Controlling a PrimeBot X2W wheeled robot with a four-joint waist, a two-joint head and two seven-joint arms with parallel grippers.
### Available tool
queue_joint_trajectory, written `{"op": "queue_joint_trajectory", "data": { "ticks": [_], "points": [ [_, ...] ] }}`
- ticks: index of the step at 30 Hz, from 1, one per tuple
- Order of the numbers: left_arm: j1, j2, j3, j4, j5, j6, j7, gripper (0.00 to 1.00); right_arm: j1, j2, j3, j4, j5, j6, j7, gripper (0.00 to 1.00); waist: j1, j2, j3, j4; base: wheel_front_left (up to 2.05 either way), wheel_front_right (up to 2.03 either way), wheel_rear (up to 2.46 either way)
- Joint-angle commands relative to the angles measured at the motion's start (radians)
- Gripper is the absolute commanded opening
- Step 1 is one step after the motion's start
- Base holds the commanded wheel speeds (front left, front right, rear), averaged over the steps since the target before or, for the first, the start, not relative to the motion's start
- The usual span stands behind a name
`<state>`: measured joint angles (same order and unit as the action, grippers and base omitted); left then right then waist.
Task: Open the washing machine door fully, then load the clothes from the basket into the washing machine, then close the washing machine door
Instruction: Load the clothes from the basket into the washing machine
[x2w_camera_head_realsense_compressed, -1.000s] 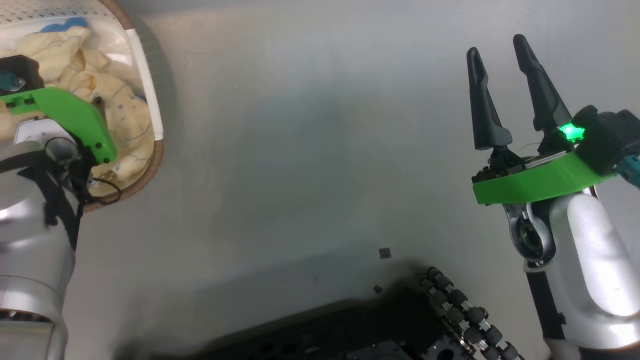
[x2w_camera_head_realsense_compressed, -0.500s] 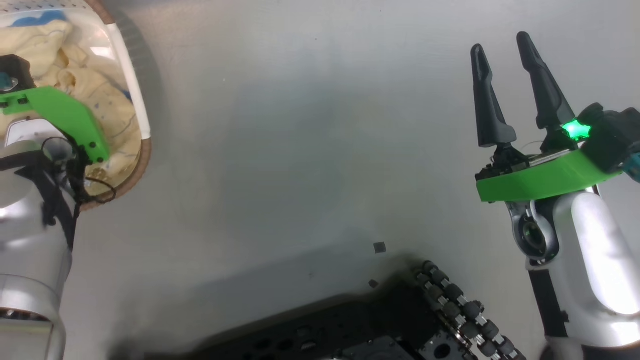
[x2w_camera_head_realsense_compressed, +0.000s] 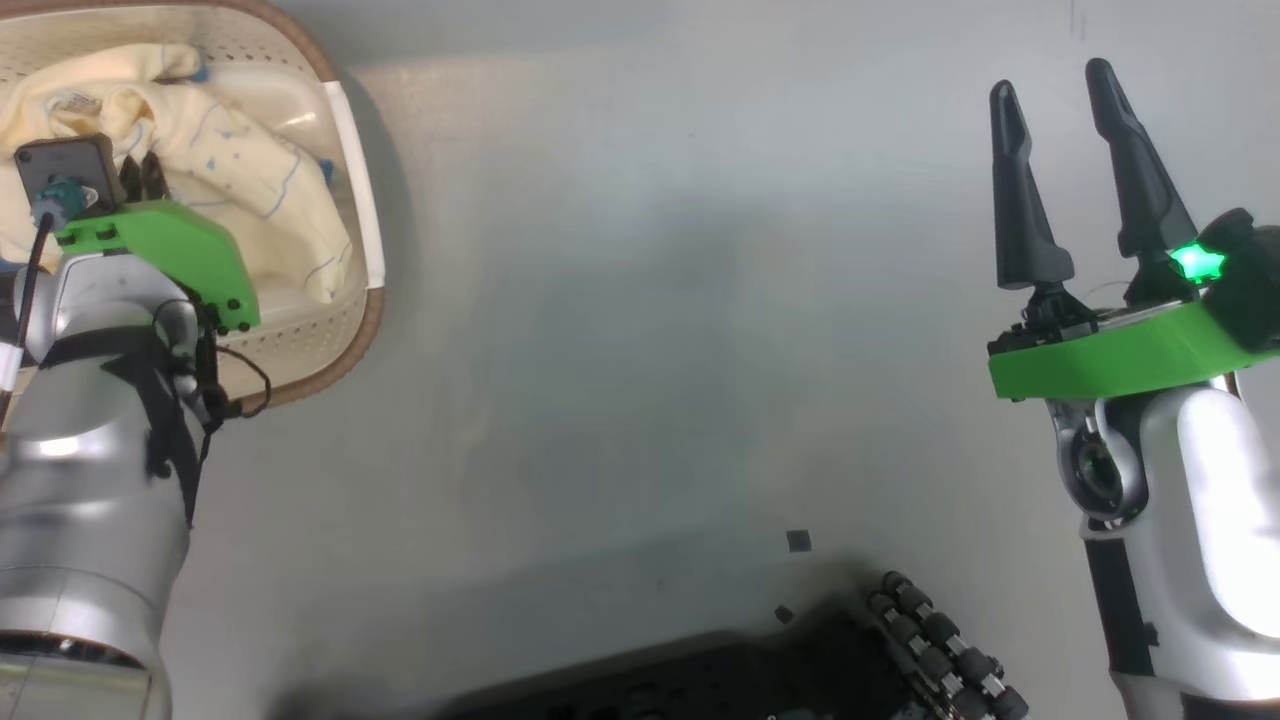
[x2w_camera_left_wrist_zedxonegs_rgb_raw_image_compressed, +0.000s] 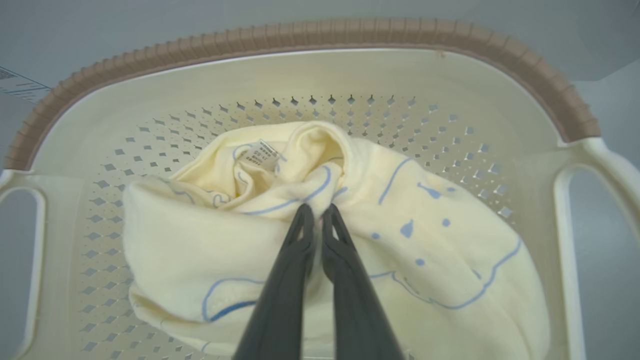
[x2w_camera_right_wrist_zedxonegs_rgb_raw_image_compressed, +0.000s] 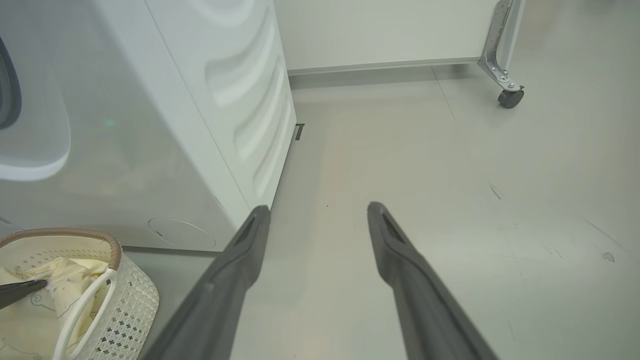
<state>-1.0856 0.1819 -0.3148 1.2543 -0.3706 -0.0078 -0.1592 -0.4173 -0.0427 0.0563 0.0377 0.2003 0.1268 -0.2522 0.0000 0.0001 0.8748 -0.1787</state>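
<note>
Loading stage, garment pick-up. The left gripper (x2w_camera_left_wrist_zedxonegs_rgb_raw_image_compressed: 317, 210) reaches down into the small cream-white perforated plastic basket with a brown woven-look rim (x2w_camera_left_wrist_zedxonegs_rgb_raw_image_compressed: 320, 37). Its two dark fingers are pressed together on a raised fold of the soft cream-yellow clothes with blue outline prints and dots (x2w_camera_left_wrist_zedxonegs_rgb_raw_image_compressed: 440, 235). A pinch at a crest near the middle of the heap probably gives the narrow fingers enough fabric to lift the piece without it slipping.

The clothes (x2w_camera_head_realsense_compressed: 250, 180) lie bunched inside the basket (x2w_camera_head_realsense_compressed: 370, 320), nothing yet lifted over the rim. The basket (x2w_camera_right_wrist_zedxonegs_rgb_raw_image_compressed: 75, 232) stands on the pale grey floor (x2w_camera_head_realsense_compressed: 640, 300) just beside the front of the big white washing machine (x2w_camera_right_wrist_zedxonegs_rgb_raw_image_compressed: 200, 100), which keeps the carry to the drum short. Whether the door stands open cannot be judged from these views.

The right gripper (x2w_camera_head_realsense_compressed: 1050, 80) hangs over bare floor, well apart from the basket. Its jaws are spread wide and it holds nothing, seemingly parked out of the working arm's way.

Writing: a small white sewn-in care tag (x2w_camera_left_wrist_zedxonegs_rgb_raw_image_compressed: 262, 155) shows near the top of the fold, with print too small to read. No brand name is legible on the basket or the machine.
</note>
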Motion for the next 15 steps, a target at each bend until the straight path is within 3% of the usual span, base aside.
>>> {"op": "queue_joint_trajectory", "data": {
  "ticks": [1,9,15],
  "points": [
    [0.034,0.035,0.009,-0.021,0.011,0.013,-0.031,0.0,0.045,-0.008,0.003,-0.032,-0.008,0.004,-0.009,1.0,0.0,-0.0001,-0.031,0.018,0.0,0.0,0.0],
    [0.104,0.013,0.019,-0.111,0.007,0.048,-0.1,0.0,0.091,-0.016,-0.038,-0.032,-0.031,0.004,-0.009,1.0,0.0,-0.0001,-0.14,0.058,0.0,0.0,0.0],
    [0.225,0.022,0.056,-0.335,0.026,0.093,-0.102,0.0,0.124,-0.022,-0.051,-0.03,-0.042,0.004,-0.009,1.0,0.0,-0.0001,-0.234,0.08,0.0,0.0,0.0]
  ]
}}
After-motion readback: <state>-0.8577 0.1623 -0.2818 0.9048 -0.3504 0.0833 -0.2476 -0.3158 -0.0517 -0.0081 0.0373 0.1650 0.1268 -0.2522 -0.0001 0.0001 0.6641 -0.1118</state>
